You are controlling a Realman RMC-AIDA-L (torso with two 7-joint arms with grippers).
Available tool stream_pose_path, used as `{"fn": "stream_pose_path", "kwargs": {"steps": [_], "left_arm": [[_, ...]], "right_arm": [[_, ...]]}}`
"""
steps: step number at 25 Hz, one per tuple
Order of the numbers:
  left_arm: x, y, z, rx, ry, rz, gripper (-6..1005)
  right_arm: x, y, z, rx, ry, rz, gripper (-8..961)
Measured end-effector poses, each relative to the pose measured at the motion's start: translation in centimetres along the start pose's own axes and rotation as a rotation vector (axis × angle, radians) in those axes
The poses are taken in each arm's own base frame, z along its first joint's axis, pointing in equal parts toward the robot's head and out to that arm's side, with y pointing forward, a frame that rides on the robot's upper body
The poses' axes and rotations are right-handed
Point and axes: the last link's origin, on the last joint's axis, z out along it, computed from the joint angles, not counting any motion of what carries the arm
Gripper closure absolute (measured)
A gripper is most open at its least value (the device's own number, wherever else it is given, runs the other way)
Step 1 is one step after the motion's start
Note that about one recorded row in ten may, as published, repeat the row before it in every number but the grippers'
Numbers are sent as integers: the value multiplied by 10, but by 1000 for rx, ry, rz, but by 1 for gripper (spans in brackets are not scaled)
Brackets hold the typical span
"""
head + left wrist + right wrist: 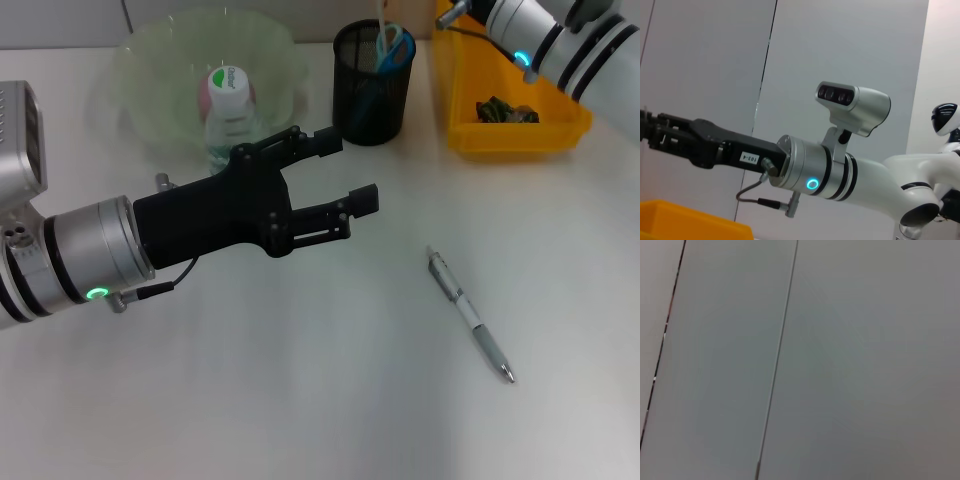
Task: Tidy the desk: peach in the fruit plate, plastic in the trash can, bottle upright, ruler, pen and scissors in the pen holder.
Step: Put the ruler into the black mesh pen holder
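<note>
the pen [470, 316] is the last loose item, lying flat on the bare white desk [300, 400] near the right of centre, its tip pointing toward the near right and its clip end toward the far left. the left gripper [345, 185] hovers above the middle of the desk with its jaws spread wide and nothing between them, well apart from the pen and to its far left. to do this step well, i judge it should travel right and nearer, turn so the jaws straddle the pen's thin barrel across its width, come down close to the desk and close around the middle of the barrel so it does not swing when lifted. the pen is slim and smooth, so a shallow pinch could let it roll or slip. the pen holder [373, 82], a black mesh cup at the far centre, already has blue-handled scissors [392, 47] and something pale standing in it, so the pen needs to go in steeply through the free part of the opening. just left of the holder, the bottle [232, 112] stands upright in front of the clear fruit plate [150, 70], close to the arm's path, and could be knocked. the yellow trash can [470, 130] at the far right holds dark crumpled plastic [505, 110]. the right gripper is visible at the left edge of the left wrist view; its arm is moving above the trash can.
</note>
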Motion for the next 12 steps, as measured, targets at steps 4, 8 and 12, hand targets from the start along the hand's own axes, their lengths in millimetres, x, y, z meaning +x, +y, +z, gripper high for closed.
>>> {"fn": "stream_pose_path", "kwargs": {"steps": [4, 8, 12], "left_arm": [[0, 0, 0, -1, 0, 1, 168], [0, 0, 0, -1, 0, 0, 168], [0, 0, 0, 0, -1, -1, 168]], "right_arm": [[5, 3, 2, -9, 22, 8, 558], [6, 5, 3, -18, 32, 8, 559], [8, 6, 3, -19, 44, 5, 559]]}}
